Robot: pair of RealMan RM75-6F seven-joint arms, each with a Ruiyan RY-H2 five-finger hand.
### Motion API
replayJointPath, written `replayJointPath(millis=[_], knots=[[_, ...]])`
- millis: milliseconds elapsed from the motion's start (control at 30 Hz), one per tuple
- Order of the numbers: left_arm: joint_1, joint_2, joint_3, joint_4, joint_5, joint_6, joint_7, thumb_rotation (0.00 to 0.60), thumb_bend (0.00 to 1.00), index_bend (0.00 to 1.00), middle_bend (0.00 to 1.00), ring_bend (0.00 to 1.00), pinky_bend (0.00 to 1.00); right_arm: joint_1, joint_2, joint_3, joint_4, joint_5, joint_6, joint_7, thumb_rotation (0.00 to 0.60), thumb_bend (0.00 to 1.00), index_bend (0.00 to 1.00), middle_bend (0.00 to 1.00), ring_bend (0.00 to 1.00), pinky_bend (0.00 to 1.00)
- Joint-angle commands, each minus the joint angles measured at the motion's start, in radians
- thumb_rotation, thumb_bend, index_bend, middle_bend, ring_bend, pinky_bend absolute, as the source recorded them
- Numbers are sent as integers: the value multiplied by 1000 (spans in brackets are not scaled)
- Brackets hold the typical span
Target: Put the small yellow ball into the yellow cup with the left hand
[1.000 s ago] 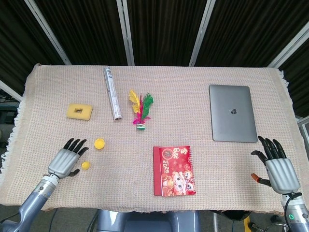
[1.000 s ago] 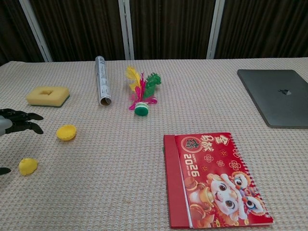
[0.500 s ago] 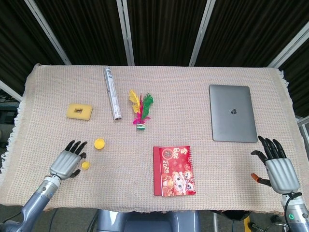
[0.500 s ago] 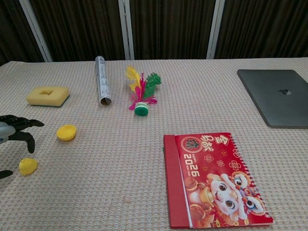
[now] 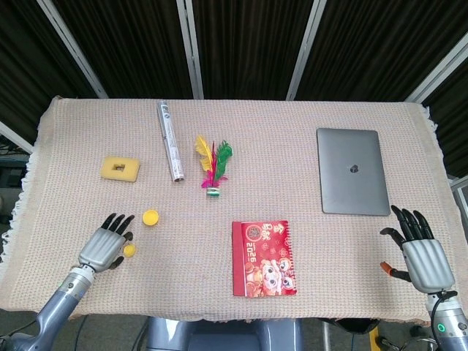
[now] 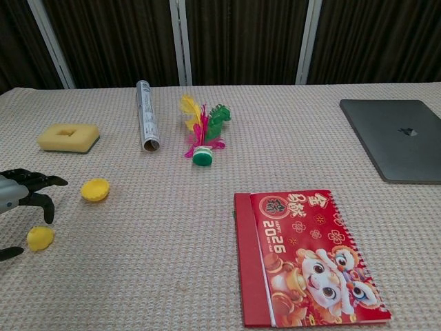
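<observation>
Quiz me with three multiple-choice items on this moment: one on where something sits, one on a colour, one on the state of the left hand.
1. Where is the yellow cup relative to the small yellow ball?
A. Farther up the table, slightly toward the calendar
B. On the laptop
C. Under the foil roll

2. What colour is the calendar cover?
A. Blue
B. Red
C. Green

3. What is the left hand doing?
A. Holding the cup
B. Resting on the sponge
C. Arched over the ball, fingers apart, ball on the cloth

Answers: A, both views show the cup just beyond the ball; B, the cover is plainly red; C, the chest view shows fingers either side of the ball, not closed.
</observation>
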Motion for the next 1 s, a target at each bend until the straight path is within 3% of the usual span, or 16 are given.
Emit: replayJointPath(millis=[33,1000], knots=[[-2,-5,1,1,-4,-2,4,600,317,341,0,0,0,0,0,0,-1,-1,0,0,600,0,348,0,0,0],[-30,-44,9,4,-47,-7,53,600,328,373,0,0,0,1,1,-1,1,-2,-2,3,600,0,351,0,0,0]])
